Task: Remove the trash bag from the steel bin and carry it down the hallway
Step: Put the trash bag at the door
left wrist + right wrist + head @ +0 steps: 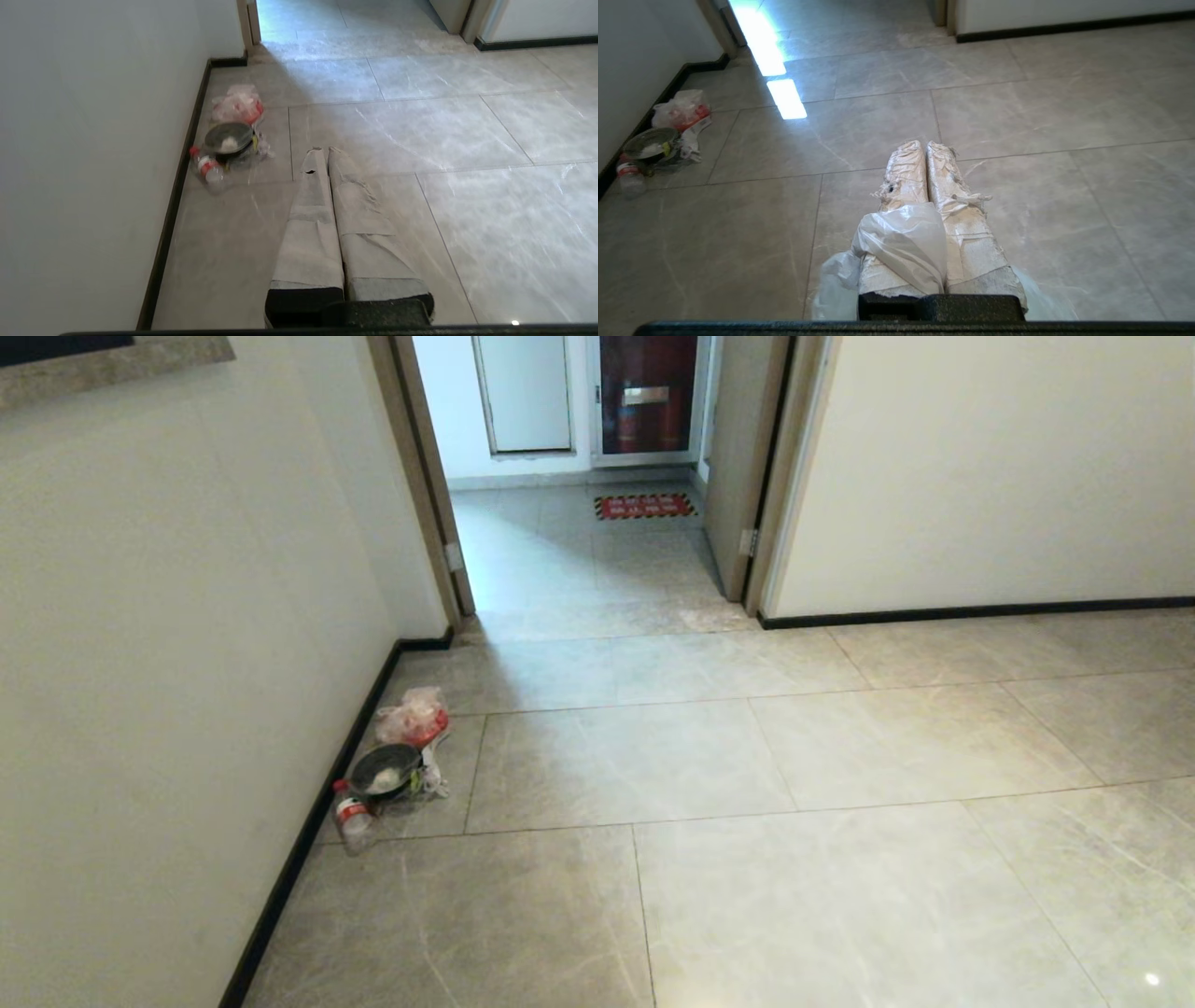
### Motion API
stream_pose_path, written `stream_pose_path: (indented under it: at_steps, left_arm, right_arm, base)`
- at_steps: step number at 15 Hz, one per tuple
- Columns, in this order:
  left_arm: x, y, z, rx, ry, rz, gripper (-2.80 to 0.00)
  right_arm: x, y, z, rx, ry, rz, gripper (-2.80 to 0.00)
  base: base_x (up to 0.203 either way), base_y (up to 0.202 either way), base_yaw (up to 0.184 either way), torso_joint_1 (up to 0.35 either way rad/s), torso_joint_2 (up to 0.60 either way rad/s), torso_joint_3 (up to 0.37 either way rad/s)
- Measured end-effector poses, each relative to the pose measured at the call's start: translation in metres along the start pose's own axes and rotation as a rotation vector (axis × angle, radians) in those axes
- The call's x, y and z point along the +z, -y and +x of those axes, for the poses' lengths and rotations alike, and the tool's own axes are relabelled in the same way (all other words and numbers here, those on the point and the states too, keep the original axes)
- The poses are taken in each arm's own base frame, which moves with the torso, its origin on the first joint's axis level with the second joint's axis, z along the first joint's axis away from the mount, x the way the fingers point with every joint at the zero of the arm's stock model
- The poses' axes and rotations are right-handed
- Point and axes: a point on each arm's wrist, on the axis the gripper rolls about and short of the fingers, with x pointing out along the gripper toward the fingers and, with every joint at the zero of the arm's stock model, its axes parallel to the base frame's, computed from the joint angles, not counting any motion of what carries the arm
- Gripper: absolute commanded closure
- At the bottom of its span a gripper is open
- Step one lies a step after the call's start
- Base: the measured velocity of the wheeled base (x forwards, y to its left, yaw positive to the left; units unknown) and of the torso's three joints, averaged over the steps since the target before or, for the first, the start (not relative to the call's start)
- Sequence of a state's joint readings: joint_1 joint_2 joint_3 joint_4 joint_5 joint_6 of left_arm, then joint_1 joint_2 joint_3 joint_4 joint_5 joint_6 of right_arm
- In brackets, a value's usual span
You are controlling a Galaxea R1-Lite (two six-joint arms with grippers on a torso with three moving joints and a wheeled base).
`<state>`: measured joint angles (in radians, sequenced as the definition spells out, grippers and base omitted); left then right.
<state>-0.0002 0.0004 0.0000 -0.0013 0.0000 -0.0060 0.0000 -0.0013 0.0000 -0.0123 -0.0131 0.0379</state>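
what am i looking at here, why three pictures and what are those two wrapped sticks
It is a wheeled robot with two arms. One picture looks down from its head; the others come from cameras on each wrist. The wrapped sticks are each pincer's two fingers. The left pincer is shut and empty. The right pincer is shut with a thin translucent white plastic bag draped over it. On the grey marble-look tiled floor, by the wall, lie a red-and-white plastic bag, a dark round bowl and a clear plastic bottle.

Daylight spilling through the doorway (579, 551), white glare on floor tiles (784, 93), soft focus
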Motion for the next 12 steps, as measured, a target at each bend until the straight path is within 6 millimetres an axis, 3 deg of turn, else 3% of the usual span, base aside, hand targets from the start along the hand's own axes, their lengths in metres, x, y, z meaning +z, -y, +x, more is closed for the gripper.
stream_pose_path:
  at_steps: [12]
  left_arm:
    - [0.0000,0.0000,0.0000,0.000,0.000,0.001,0.00]
  right_arm:
    - [0.0000,0.0000,0.0000,-0.001,0.000,0.000,0.00]
  base:
    - [0.183,0.000,-0.004,0.002,0.00,0.002]
